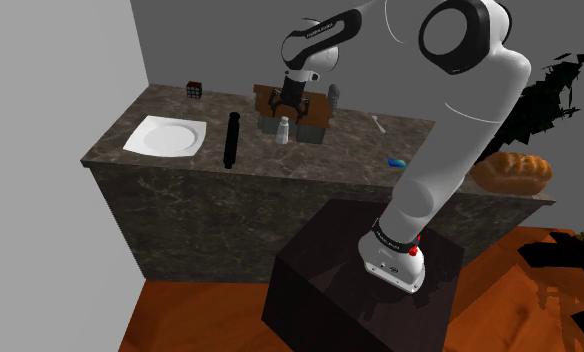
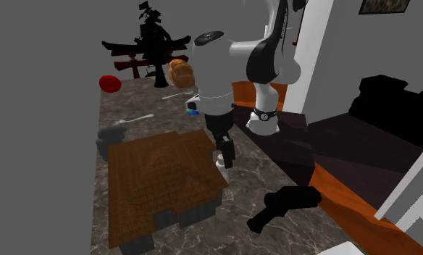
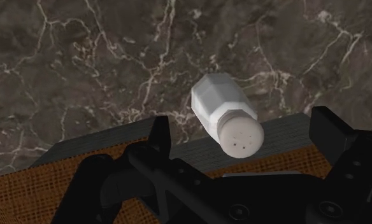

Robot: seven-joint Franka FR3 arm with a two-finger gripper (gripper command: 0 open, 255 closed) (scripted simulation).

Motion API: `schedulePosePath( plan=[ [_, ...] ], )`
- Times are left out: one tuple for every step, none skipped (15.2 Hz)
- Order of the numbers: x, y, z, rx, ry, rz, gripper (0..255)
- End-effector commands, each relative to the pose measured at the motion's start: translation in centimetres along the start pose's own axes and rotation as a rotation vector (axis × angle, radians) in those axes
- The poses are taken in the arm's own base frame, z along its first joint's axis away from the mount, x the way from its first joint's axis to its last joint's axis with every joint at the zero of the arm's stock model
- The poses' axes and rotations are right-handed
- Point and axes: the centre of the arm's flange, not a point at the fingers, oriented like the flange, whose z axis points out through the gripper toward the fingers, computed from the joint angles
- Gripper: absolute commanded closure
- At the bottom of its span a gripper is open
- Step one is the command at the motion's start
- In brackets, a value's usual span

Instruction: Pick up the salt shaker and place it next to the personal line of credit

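Note:
A small white salt shaker (image 1: 282, 127) stands upright on the dark marble counter (image 1: 180, 165), right at the front edge of a flat brown woven-textured slab with dark grey sides (image 1: 315, 118). My black gripper (image 1: 290, 106) hangs just above the shaker, open. In the wrist view the shaker (image 3: 226, 113) shows its holed cap between my two fingers, one finger (image 3: 158, 137) on each side, neither touching it, with the slab's (image 3: 44, 184) edge beneath my hand. In the second exterior view my gripper (image 2: 224, 159) points down beside the brown slab (image 2: 159, 181).
On the counter lie a white square plate (image 1: 165, 136), a black cylinder (image 1: 231, 138), a small dark cube (image 1: 193, 89), a grey upright cylinder (image 1: 334, 97), a white spoon (image 1: 379, 124), a blue item (image 1: 396, 162) and a bread loaf (image 1: 512, 172). A grey wall backs the counter.

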Motion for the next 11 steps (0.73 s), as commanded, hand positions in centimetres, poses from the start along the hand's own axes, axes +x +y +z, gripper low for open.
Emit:
schedulePosePath(
  plan=[
    [0.0,0.1,1.4,-0.01,-0.007,0.0,255],
    [-0.1,0.1,1.4,-0.009,-0.007,0.0,255],
    [-0.1,0.1,1.5,-0.009,-0.007,0.0,255],
    [-0.2,-0.1,1.8,-0.01,-0.007,0.0,255],
    [-0.1,0.0,1.8,-0.01,-0.007,0.0,255],
    [-0.2,0.0,1.7,-0.01,-0.007,0.0,255],
    [-0.3,0.1,2.1,-0.01,-0.007,0.0,255],
    [0.1,0.0,1.8,-0.009,-0.007,0.0,255],
    [0.2,0.2,2.0,-0.009,-0.007,0.0,255],
    [0.0,0.0,1.3,-0.01,-0.008,0.0,255],
    [-0.1,0.0,0.7,-0.01,-0.008,0.0,255]
  ],
)
